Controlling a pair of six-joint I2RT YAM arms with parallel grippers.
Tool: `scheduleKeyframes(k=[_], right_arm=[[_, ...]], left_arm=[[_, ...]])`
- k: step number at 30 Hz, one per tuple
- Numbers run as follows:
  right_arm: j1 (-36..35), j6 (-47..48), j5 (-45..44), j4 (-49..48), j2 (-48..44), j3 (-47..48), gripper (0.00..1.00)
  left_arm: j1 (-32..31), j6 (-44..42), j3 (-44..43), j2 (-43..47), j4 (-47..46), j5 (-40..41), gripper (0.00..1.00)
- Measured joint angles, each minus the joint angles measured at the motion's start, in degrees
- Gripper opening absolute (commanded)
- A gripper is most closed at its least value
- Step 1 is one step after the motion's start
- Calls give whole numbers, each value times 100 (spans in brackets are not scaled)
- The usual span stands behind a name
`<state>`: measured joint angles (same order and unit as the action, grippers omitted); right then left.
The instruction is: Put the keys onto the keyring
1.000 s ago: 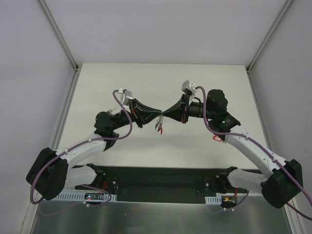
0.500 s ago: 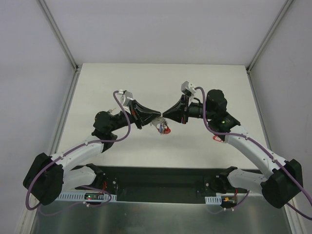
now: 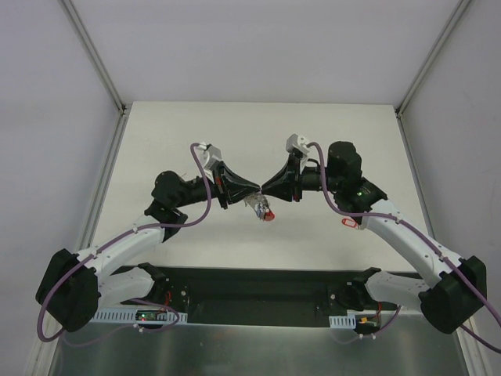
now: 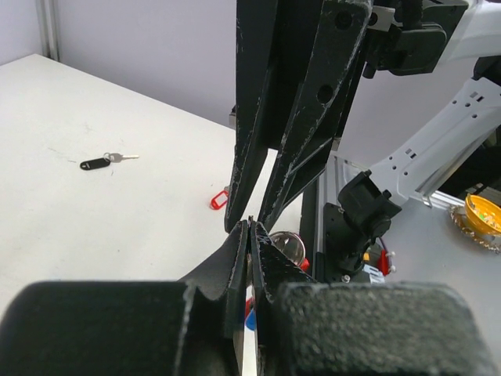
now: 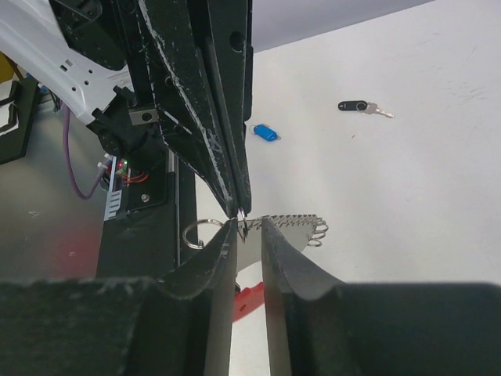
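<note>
My left gripper (image 3: 257,188) and right gripper (image 3: 264,188) meet tip to tip above the table's middle. The keyring (image 3: 264,210) hangs below them, silver with its red band low. In the left wrist view the left gripper (image 4: 249,225) is shut, with the silver ring (image 4: 286,245) just beyond its tips. In the right wrist view the right gripper (image 5: 249,228) stands a narrow gap apart. The chain (image 5: 296,223), ring (image 5: 199,233) and red band (image 5: 250,296) show at that gap, pinched by the left gripper's fingers (image 5: 223,133). A blue-headed key (image 5: 266,132) lies on the table.
A black-headed key (image 4: 99,162) lies apart on the table and also shows in the right wrist view (image 5: 358,106). A small red-tagged key (image 3: 348,222) lies beside the right arm and shows in the left wrist view (image 4: 220,200). The black base rail (image 3: 250,290) runs along the near edge.
The right gripper stayed tip to tip with the left and opened slightly. The keyring swung from hanging straight down to the right, staying with the left gripper.
</note>
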<state>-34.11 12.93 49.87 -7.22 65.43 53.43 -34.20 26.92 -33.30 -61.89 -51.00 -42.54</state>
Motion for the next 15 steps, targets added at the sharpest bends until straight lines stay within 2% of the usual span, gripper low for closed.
scheduleKeyframes(k=[8, 13, 15], right_arm=[[-116, 341, 107, 446, 116, 190, 20], [-157, 494, 170, 597, 151, 269, 1], [-162, 535, 186, 664, 151, 286, 1]], left_arm=[[0, -13, -85, 2, 109, -229, 0], [0, -24, -162, 2, 236, -337, 0], [0, -59, -195, 2, 337, -374, 0]])
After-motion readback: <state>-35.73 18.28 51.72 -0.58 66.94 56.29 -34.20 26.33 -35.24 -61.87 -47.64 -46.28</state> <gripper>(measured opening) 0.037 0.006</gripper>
